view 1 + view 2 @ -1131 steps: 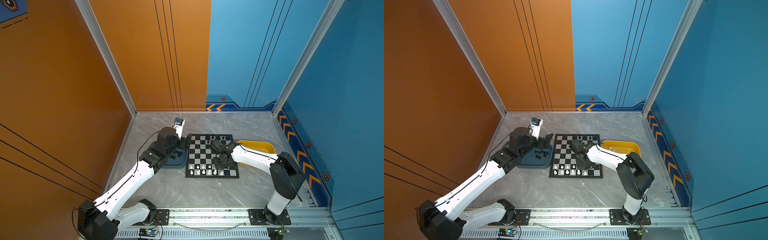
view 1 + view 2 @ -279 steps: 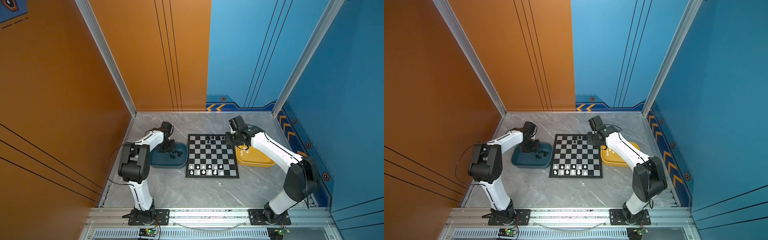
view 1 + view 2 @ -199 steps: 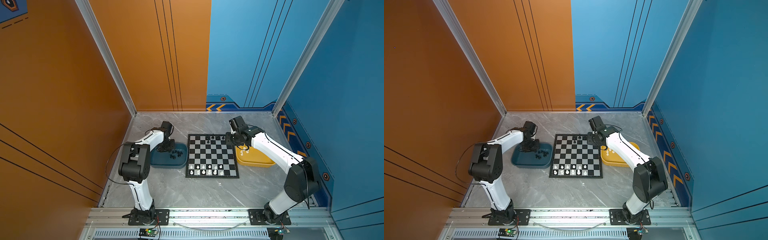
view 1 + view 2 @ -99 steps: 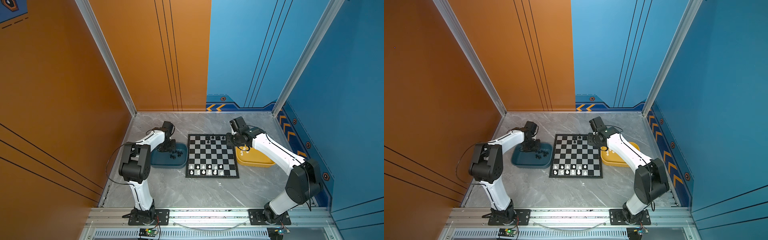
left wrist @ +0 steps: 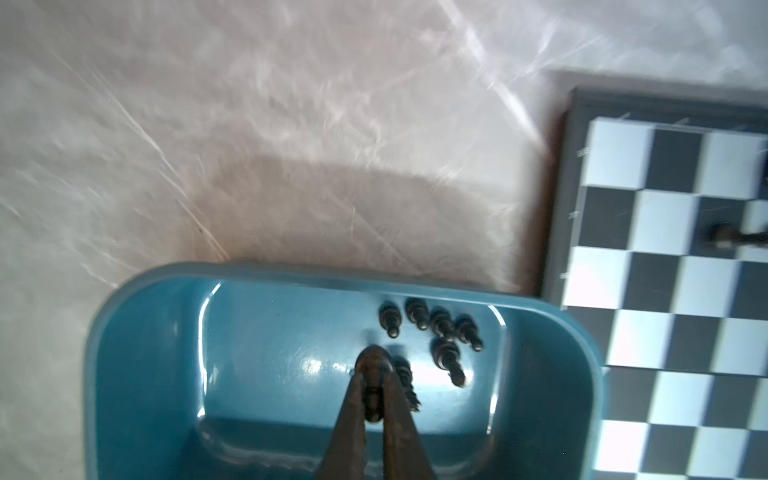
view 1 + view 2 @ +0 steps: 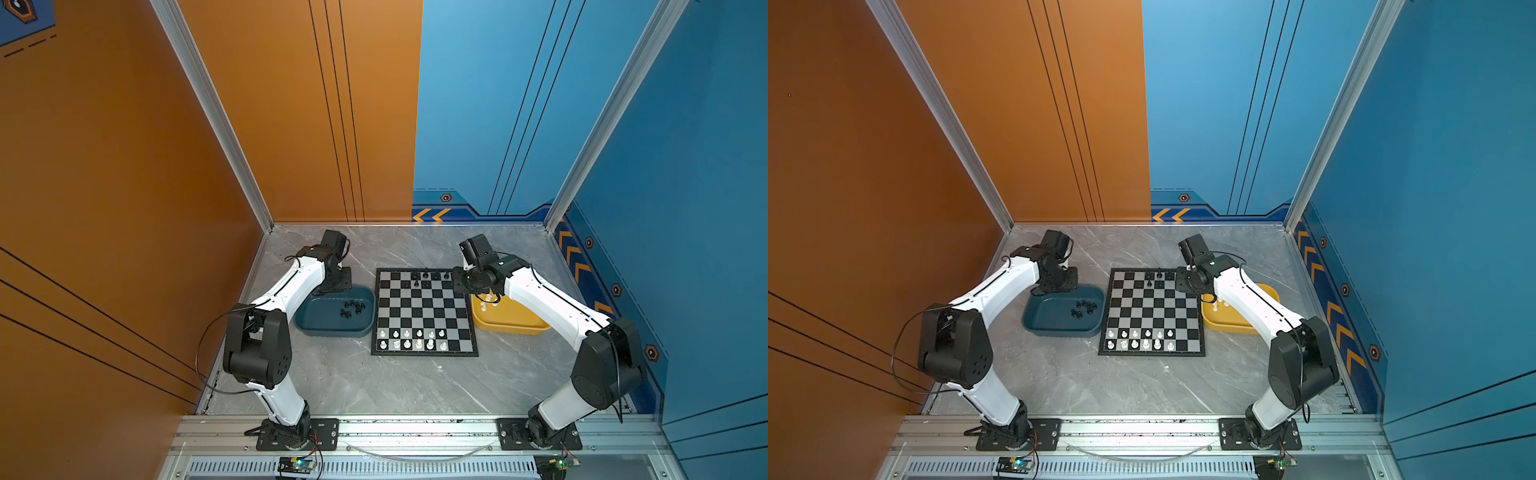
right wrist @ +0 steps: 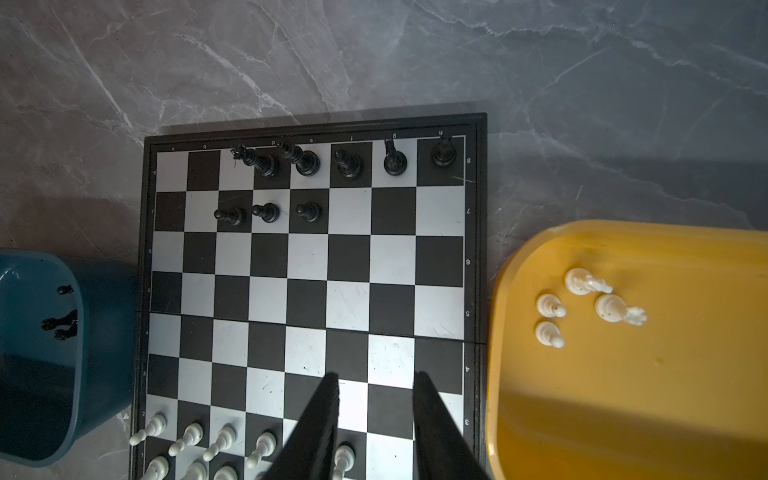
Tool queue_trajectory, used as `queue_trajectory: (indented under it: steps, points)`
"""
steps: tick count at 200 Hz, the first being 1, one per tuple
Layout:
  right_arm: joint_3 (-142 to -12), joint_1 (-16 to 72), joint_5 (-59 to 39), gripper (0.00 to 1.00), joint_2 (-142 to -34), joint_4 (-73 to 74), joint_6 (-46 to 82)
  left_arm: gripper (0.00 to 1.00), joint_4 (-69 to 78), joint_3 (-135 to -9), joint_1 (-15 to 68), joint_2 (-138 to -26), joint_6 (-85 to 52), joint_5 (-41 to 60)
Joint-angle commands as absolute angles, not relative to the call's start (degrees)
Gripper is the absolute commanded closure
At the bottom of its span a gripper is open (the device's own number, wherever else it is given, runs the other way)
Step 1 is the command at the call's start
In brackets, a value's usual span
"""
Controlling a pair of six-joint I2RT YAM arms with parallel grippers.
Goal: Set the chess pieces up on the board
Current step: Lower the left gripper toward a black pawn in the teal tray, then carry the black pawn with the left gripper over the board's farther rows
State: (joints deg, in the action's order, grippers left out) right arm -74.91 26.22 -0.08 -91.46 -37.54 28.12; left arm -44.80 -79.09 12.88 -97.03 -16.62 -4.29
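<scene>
Your left jaws are closed, fingertips point(image 5: 351, 415) pinching what looks like a small glossy black plastic chessman point(image 5: 372, 401), though blur softens it. They hang over the dark teal plastic tray point(image 5: 137, 374), where a cluster of loose black chessmen point(image 5: 436, 328) lies toward the side nearest the board.

Your right jaws stand open, with nothing between the fingertips point(image 7: 322, 415), raised over the flat black-and-silver chessboard point(image 7: 316, 291).

On that board you have five tall black pieces point(image 7: 348, 163) along the far rank and three black pawns point(image 7: 268, 212) in the row before them. White chessmen point(image 6: 415, 338) stand in two part-filled rows at the near edge.

The teal tray sits just beside the board's left edge. A shallow yellow plastic tray point(image 7: 623, 395) sits just beside its right edge and holds four loose white pieces point(image 7: 550, 305).

Everything rests on the grey marbled bench point(image 6: 374, 386).
</scene>
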Motion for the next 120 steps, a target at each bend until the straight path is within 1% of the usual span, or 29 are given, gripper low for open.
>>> queue_trajectory:
  steps: [1,36,67,120]
  points:
    - [-74.3,25.8,-1.0,0.67,-90.4,-36.7,28.2,1.00,-48.2,-83.5,15.0,-95.5,-15.0,-5.3]
    - [-74.0,25.6,-1.4,0.68,-90.2,-36.6,27.9,1.00,-49.9,-91.8,20.4,-99.3,-14.0,-4.3]
    - [-73.0,25.2,-1.8,0.68,-89.7,-35.9,28.2,1.00,-51.0,-98.8,24.8,-105.9,-12.9,-3.6]
    - [-72.4,24.7,-2.2,0.68,-88.5,-35.7,28.2,1.00,-52.6,-106.9,28.2,-116.6,-13.1,-2.1]
